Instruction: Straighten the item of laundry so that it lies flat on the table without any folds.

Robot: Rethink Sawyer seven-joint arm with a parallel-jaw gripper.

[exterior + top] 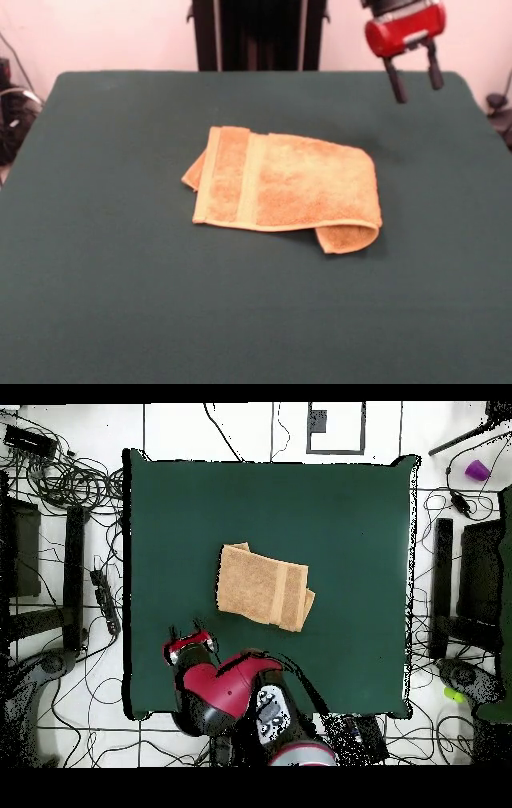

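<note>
Towel is sitting folded over on the green table, no label showing. Gripper is hanging off to the side, fingers apart, holding nothing.

orange-tan towel folded double, mid table
</note>
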